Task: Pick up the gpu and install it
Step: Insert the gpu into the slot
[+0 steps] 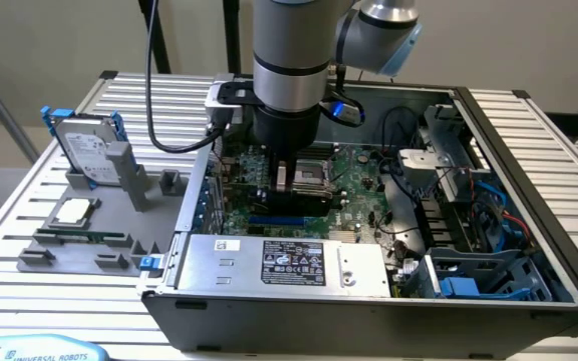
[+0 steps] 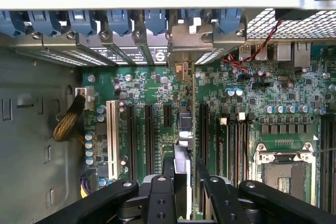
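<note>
1. The arm stands vertical over the open computer case (image 1: 530, 248), wrist lowered inside above the motherboard (image 1: 360, 169).
2. The gripper (image 2: 184, 174) has its jaws clamped on the gpu (image 2: 182, 145), which is held edge-on over the expansion slots, its silver bracket at the case's rear wall.
3. The case also holds a power supply (image 1: 289, 263).
4. Outside, a grey fixture (image 1: 88, 241) carries a hard drive (image 1: 86, 154) in a blue frame.

Exterior view: high, oblique, mid-range. Wrist view: close, straight down. Shared: motherboard (image 1: 299, 177) (image 2: 157, 98).
</note>
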`<control>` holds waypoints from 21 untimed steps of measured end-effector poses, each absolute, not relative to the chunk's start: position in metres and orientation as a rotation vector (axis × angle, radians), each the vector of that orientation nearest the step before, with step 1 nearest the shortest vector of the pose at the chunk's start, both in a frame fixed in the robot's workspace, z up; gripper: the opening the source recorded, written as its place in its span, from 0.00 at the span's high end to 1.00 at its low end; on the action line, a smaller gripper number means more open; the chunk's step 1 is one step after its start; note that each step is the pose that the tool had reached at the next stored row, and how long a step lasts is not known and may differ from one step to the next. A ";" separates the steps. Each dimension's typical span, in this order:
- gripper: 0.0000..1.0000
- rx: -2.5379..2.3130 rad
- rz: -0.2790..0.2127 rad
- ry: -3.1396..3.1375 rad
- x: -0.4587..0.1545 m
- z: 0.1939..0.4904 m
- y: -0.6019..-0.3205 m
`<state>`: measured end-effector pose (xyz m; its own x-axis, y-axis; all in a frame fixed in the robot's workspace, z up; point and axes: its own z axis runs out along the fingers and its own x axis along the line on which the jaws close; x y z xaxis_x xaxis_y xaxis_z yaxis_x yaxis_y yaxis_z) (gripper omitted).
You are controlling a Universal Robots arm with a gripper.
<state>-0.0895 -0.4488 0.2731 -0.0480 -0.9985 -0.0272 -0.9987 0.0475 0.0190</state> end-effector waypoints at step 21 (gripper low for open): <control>0.73 -2.165 0.052 2.267 -0.093 0.266 -0.449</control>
